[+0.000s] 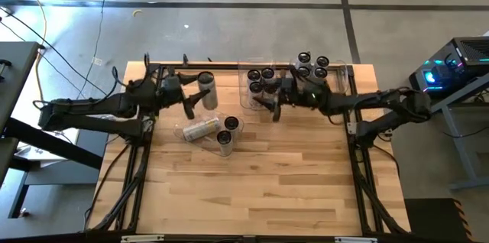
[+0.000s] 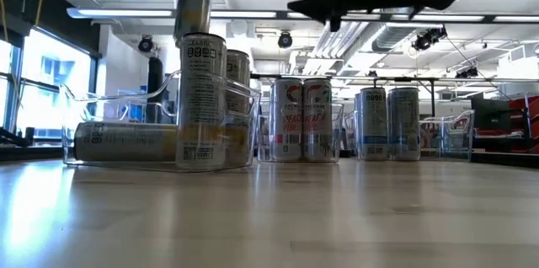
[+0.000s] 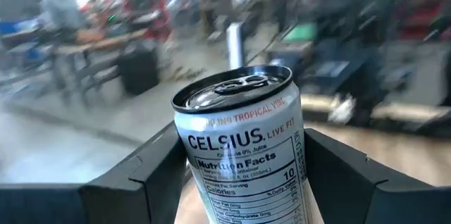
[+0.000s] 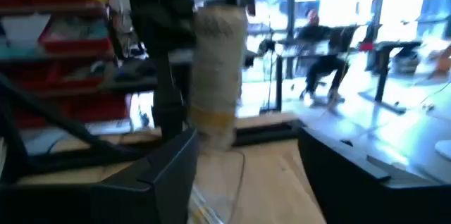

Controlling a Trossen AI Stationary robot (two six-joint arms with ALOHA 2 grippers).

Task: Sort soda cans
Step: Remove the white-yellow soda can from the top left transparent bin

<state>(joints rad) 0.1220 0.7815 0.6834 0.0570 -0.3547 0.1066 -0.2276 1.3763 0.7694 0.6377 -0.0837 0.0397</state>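
The left gripper (image 3: 239,182) was clamped on a Celsius can (image 3: 243,146), carried upright above the table's left half, over the clear bin (image 2: 240,99); the can sat squarely between its fingers. A slim, smooth aluminium cylinder like this probably dents and slips easily, so a mid-body side grip suited it. The right gripper (image 1: 276,104) hung empty, fingers apart, beside grouped soda cans (image 1: 261,77) in another bin.

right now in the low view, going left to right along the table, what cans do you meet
silver can lying on its side → tall upright silver can in the clear plastic bin → red-and-white can pair → blue-and-silver can pair
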